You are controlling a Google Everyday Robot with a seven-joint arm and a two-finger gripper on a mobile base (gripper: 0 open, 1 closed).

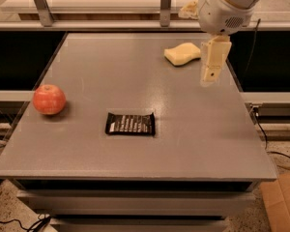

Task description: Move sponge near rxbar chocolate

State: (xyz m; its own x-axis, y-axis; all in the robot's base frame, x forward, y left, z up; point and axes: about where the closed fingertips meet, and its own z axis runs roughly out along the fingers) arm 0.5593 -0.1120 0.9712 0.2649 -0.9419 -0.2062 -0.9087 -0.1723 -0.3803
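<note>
The pale yellow sponge [182, 53] lies on the grey table [87, 144] at the far right. The black rxbar chocolate [130, 123] lies flat near the table's middle front, well apart from the sponge. My gripper [210, 76] hangs from the white arm at the upper right. It points down, just right of the sponge and a little nearer the front, above the table. It holds nothing that I can see.
A red apple [49, 99] sits at the table's left edge. A white shelf with metal posts [166, 4] runs behind the table. A cardboard box [280, 197] stands on the floor at the lower right.
</note>
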